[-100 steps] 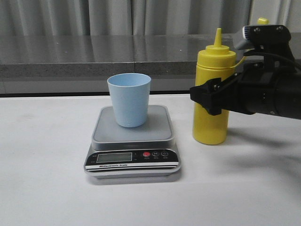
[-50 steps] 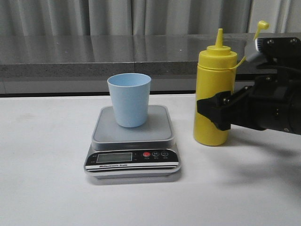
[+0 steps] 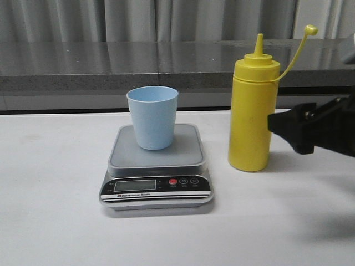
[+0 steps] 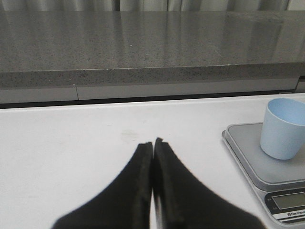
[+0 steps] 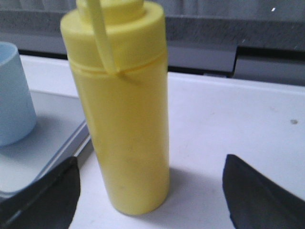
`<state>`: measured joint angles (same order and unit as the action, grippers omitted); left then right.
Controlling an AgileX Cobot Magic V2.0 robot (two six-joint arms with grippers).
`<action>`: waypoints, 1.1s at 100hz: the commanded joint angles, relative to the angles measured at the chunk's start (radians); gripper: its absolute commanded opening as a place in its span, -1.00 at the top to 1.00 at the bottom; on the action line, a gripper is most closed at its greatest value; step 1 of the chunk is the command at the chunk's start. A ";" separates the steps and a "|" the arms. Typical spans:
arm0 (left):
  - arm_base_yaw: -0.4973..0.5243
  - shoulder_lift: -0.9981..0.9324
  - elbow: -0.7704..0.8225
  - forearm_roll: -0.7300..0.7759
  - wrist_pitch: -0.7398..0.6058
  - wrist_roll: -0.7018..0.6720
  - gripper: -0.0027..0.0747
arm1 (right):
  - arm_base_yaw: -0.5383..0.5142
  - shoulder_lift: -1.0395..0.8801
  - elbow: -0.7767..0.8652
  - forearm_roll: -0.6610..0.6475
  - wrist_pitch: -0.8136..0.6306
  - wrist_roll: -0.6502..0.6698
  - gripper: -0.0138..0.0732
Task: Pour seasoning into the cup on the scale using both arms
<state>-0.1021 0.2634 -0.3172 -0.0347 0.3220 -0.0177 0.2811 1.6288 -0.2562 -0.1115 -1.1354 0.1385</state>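
Release step, apparently: right gripper [image 5: 150, 191] gapes, empty, bottle [image 3: 252, 111] at cup's [image 3: 152, 116] three o'clock; next, back away and leave it standing.

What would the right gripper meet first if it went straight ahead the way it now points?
Most likely the yellow squeeze bottle. In the right wrist view it stands upright between the open fingers of the right gripper, directly ahead; how far is unclear.

Light: even, soft, overhead | Shadows: faint beside bottle [image 3: 252, 111] and scale [image 3: 156, 166] | Glare: dull sheen on countertop [image 3: 138, 58] | Blur: right wrist view soft, fingers [image 5: 252, 195] unfocused
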 commanded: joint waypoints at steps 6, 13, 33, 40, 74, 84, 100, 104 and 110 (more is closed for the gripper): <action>0.003 0.009 -0.030 -0.009 -0.080 -0.002 0.98 | -0.004 -0.147 0.017 0.039 0.004 -0.027 -0.71; 0.003 0.009 -0.030 -0.009 -0.080 -0.002 0.98 | -0.004 -0.228 0.022 0.041 0.091 -0.027 -0.70; 0.003 0.009 -0.030 -0.009 -0.080 -0.002 0.98 | -0.004 -0.455 0.022 0.065 0.341 -0.039 -0.70; 0.003 0.009 -0.030 -0.009 -0.080 -0.002 0.98 | -0.004 -0.539 0.022 0.087 0.422 -0.053 -0.70; 0.003 0.009 -0.030 -0.009 -0.080 -0.002 0.98 | -0.005 -0.940 0.005 0.163 0.893 -0.138 -0.70; 0.003 0.009 -0.030 -0.009 -0.080 -0.002 0.98 | -0.005 -1.028 -0.022 0.161 1.033 -0.138 -0.68; 0.003 0.009 -0.030 -0.009 -0.080 -0.002 0.98 | -0.005 -1.145 -0.060 0.145 1.169 -0.138 -0.48; 0.003 0.009 -0.030 -0.009 -0.080 -0.002 0.98 | -0.005 -1.172 -0.065 0.139 1.186 -0.138 -0.40; 0.003 0.009 -0.030 -0.009 -0.080 -0.002 0.98 | -0.005 -1.204 -0.071 0.124 1.212 -0.138 -0.23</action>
<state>-0.1021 0.2634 -0.3172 -0.0347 0.3220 -0.0177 0.2811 0.4653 -0.2815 0.0365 0.0964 0.0136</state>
